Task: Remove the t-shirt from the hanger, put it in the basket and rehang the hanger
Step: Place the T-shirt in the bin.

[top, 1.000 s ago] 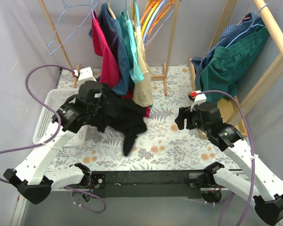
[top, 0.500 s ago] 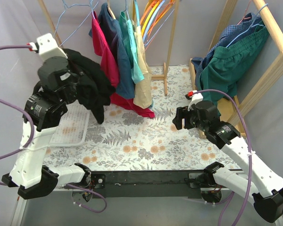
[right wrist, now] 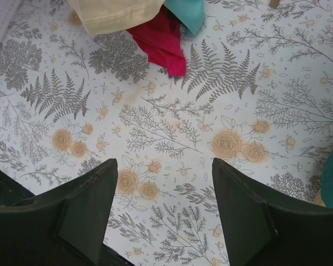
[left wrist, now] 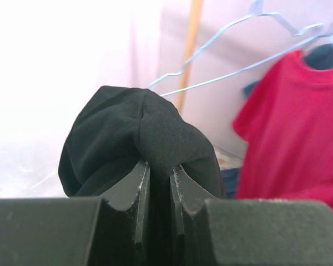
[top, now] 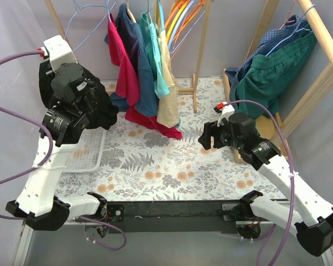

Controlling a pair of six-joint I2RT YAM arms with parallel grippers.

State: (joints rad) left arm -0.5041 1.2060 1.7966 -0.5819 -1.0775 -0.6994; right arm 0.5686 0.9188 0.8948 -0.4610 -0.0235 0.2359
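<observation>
The black t-shirt (top: 102, 111) is off the rack and hangs bunched from my left gripper (top: 90, 101), raised high at the left above the white basket (top: 87, 151). In the left wrist view the gripper (left wrist: 160, 173) is shut on a fold of the black t-shirt (left wrist: 150, 127). An empty blue wire hanger (top: 80, 30) hangs on the rack just behind, and it also shows in the left wrist view (left wrist: 233, 72). My right gripper (top: 207, 136) is open and empty above the floral table, and the right wrist view (right wrist: 164, 166) shows only the table cover between its fingers.
The wooden rack holds a red shirt (top: 125, 69), a navy one (top: 137, 52), a teal one (top: 155, 58) and a beige one (top: 167, 102). A second rack at the right carries green (top: 269, 77) and blue garments. The floral table cover (top: 172, 166) lies below.
My left arm swung up and to the left from the table's middle, carrying the black t-shirt; it now hangs over the basket. My right gripper shifted slightly left.
</observation>
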